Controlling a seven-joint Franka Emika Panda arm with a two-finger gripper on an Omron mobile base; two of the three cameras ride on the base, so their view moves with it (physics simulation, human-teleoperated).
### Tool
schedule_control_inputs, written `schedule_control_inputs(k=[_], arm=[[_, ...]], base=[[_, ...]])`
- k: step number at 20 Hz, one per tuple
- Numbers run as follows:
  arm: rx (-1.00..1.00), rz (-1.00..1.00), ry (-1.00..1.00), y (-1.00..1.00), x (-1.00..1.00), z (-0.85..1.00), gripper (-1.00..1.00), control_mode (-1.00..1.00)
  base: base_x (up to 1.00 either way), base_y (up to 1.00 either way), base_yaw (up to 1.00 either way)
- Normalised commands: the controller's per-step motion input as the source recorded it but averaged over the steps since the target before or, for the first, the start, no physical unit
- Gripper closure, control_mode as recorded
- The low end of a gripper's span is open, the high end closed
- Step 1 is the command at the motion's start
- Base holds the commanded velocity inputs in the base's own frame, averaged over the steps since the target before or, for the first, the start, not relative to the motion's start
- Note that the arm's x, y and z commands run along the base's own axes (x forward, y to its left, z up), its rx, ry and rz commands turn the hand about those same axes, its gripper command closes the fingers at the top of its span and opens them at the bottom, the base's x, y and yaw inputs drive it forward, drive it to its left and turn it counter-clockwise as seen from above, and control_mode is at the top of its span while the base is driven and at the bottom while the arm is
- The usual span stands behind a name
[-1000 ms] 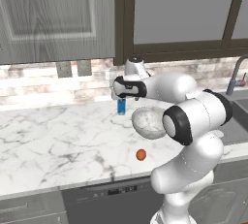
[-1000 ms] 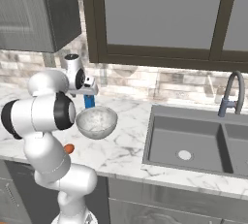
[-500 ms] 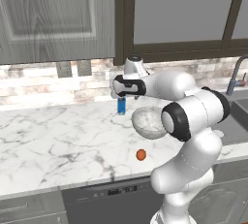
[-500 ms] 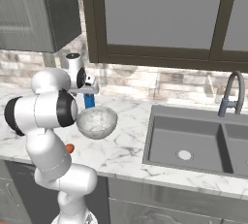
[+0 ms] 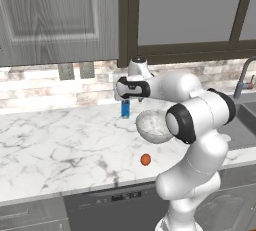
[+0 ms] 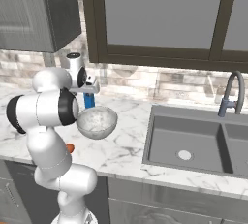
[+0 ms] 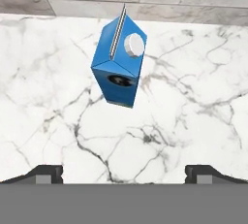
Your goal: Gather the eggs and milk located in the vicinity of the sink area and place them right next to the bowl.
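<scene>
Gripper (image 7: 124,172) hangs above the milk (image 7: 118,64) with jaws spread wide, nothing held — probably lined up for a top-down grab. Milk stands upright on the counter (image 5: 55,145) by the backsplash, just behind the bowl (image 5: 152,126). Egg (image 5: 145,159) sits near the counter's front edge, apart from the bowl. Sink (image 6: 193,143) is off to the right.

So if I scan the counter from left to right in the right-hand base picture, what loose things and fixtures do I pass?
Egg → milk carton → bowl → sink → faucet.
</scene>
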Motion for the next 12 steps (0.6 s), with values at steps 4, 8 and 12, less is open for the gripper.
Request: schedule_control_inputs(k=[4,8,12], arm=[[0.0,0.0,0.0,0.0,0.14,0.0,-1.0,-1.0],[0.0,0.0,0.0,0.01,0.09,0.0,-1.0,-1.0],[0.0,0.0,0.0,0.03,0.01,-0.01,-1.0,-1.0]], base=[[0.0,0.0,0.0],[0.0,0.0,0.0],[0.0,0.0,0.0]])
